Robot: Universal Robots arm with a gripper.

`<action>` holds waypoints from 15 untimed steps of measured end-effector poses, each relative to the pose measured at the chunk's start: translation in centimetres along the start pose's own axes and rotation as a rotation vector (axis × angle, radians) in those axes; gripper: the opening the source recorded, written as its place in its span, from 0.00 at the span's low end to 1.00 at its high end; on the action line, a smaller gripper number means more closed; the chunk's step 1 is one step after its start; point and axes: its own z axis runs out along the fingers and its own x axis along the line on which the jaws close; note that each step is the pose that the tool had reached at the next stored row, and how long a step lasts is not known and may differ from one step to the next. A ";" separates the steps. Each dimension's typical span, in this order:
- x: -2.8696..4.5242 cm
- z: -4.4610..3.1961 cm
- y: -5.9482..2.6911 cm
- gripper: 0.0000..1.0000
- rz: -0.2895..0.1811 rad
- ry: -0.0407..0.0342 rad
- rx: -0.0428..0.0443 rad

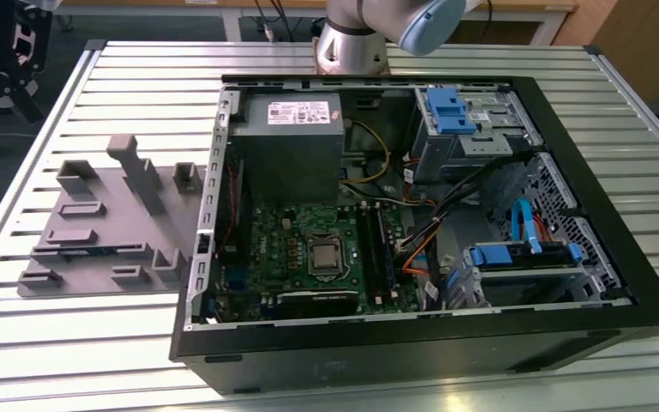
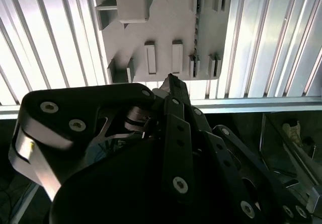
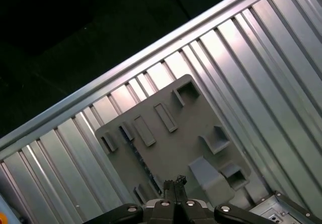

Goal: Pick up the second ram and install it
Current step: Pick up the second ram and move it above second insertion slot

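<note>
One gripper (image 3: 174, 183): black fingertips pressed together, nothing held.
Second ram (image 2: 196, 20): narrow black chip stick, edge-up in grey slotted plastic fixture (image 1: 117, 225), nine o'clock of black computer case (image 1: 421, 356).
Grip: we'd pinch its flat faces mid-length, squarely.

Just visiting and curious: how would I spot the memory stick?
Start at the open computer case on the slatted table; on the exterior view's left of it lies a grey holder plate. The second ram is the thin black strip slotted between its low blocks, the only black among grey shapes.
</note>
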 end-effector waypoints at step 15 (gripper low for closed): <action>0.00 0.00 0.00 0.11 -0.049 0.0021 0.0005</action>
